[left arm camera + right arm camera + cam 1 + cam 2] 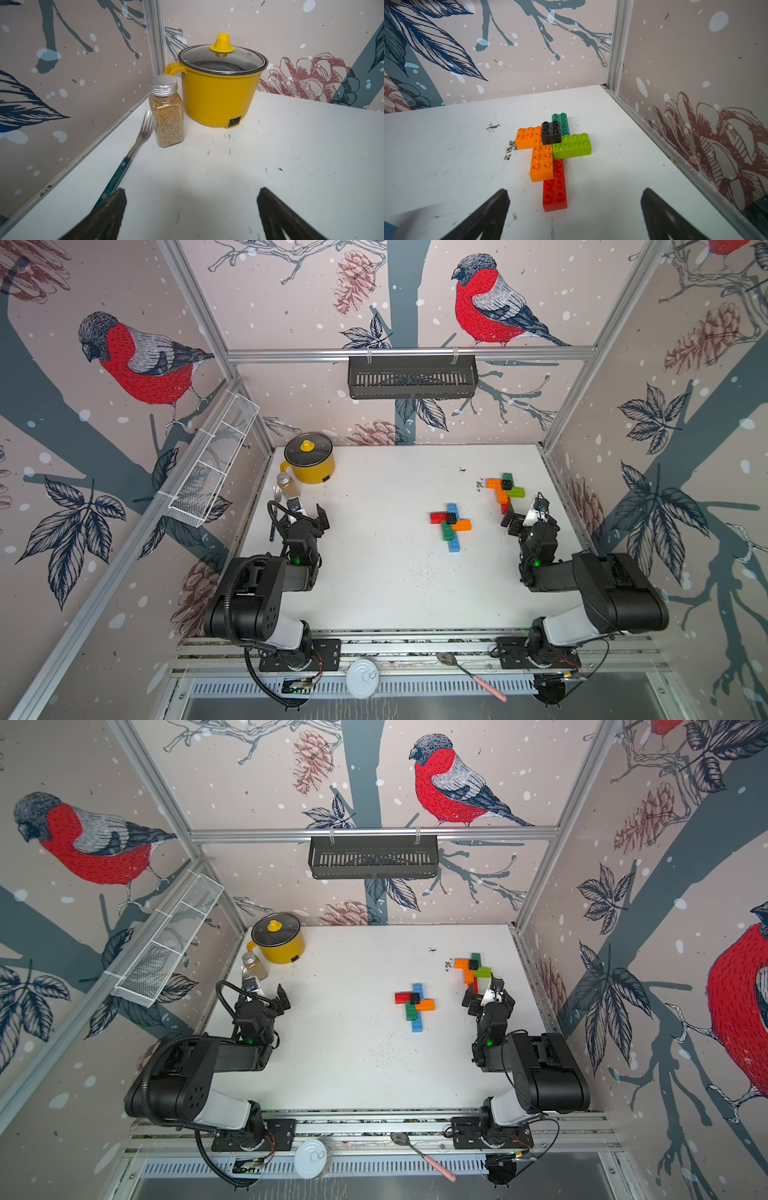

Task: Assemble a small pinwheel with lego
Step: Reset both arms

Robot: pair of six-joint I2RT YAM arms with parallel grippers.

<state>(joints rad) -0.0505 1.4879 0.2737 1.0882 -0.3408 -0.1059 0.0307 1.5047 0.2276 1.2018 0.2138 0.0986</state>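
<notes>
**Bricks in two bunches, nothing held**

So the centre cluster [451, 524] sits in the middle of the table [374, 580] and already reads as a pinwheel to me, with a black square on top. The right-side cluster [504, 490] lies just ahead of the right gripper [524, 512], whose jaws are spread wide on nothing. My guess is it's lined up to work on that one. The left gripper [308, 512] is spread and bare too, off to its own side, probably to stay clear.

The right wrist view shows the studs and a red brick [554, 191] lying low beside the orange bricks [542, 164]. The top views half hide that brick behind the gripper. The left wrist view has no bricks at all, just a yellow pot [218, 97], a spice jar [166, 116] and a fork [142, 133].
</notes>
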